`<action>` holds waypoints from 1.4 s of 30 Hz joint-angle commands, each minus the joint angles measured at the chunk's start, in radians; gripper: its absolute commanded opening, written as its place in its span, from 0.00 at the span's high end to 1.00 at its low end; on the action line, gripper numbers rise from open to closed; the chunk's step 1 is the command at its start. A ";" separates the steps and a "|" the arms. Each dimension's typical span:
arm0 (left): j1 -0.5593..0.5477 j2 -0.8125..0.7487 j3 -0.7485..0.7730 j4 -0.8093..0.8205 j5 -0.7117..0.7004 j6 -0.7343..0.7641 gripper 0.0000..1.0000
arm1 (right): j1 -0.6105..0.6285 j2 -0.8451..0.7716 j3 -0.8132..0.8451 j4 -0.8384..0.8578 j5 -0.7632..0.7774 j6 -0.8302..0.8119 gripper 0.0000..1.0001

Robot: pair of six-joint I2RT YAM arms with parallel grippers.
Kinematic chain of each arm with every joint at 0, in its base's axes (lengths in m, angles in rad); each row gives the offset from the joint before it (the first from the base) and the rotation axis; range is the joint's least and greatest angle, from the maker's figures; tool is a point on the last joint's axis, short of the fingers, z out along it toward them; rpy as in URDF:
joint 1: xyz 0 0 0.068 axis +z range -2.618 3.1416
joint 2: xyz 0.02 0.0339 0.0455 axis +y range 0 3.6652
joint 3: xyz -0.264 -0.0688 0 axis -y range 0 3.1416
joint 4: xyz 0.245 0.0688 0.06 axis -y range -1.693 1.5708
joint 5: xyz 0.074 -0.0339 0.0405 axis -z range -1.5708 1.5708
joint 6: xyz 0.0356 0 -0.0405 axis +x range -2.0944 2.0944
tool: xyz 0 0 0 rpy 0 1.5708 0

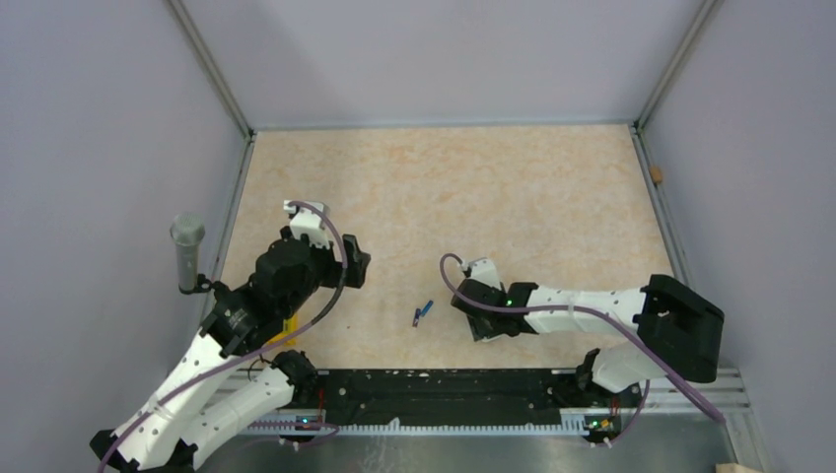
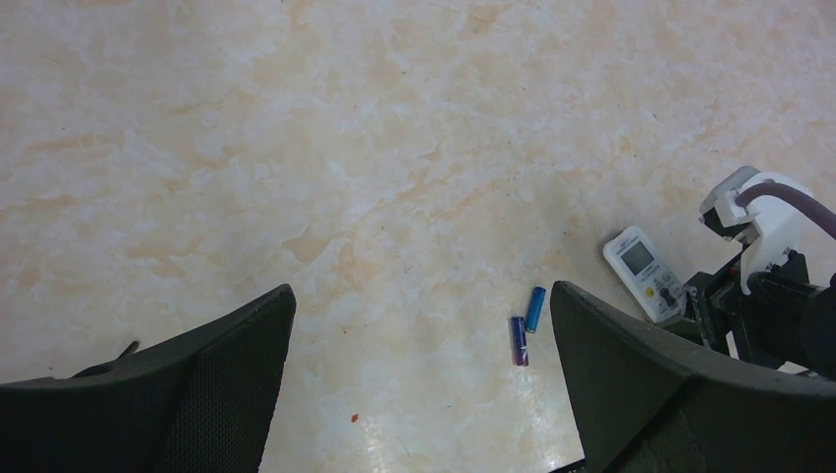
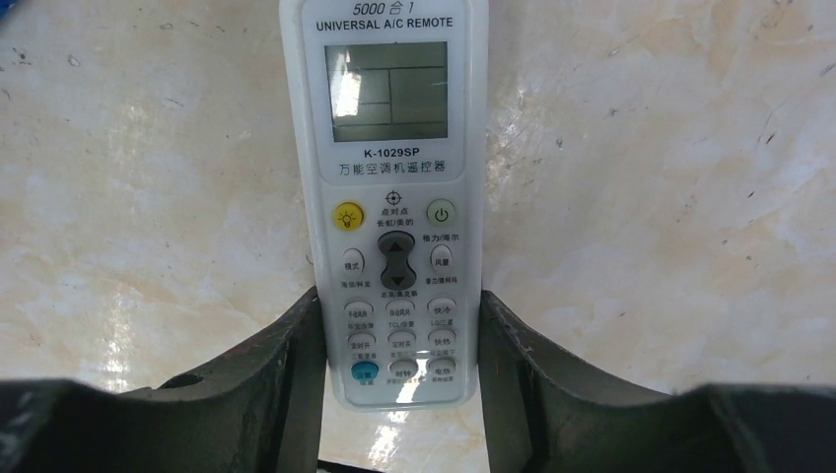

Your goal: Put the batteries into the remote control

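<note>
the remote control (image 3: 389, 197) is found face up, with its screen end pointing away from the right wrist camera. its button end is held between the fingers (image 3: 296, 365) of the right gripper (image 3: 392, 330). both fingers are pressed against the long sides of the casing, so the jaws are closed down to the width of the remote control and have hold of it. whether the remote control rests on the table (image 1: 513, 197) or is raised just off it cannot be told.

the two batteries (image 2: 534, 309) are seen lying loose on the table, near the remote control but apart from it. in the overhead view they lie between the two grippers. they lie just beside each other, staggered and nearly parallel, and no finger is in contact with them.

the left gripper (image 2: 422, 305) is spread wide and nothing is held in it. it is poised above bare table. in the left wrist view the batteries are seen close to the finger on the right side of the frame.

a yellow block (image 1: 289, 325) is partly hidden under the left arm near the front edge of the table.
</note>
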 commanded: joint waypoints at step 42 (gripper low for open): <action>0.265 0.088 -0.432 1.061 0.947 -0.703 0.01 | -0.360 -0.493 -0.046 0.546 -0.894 0.026 1.00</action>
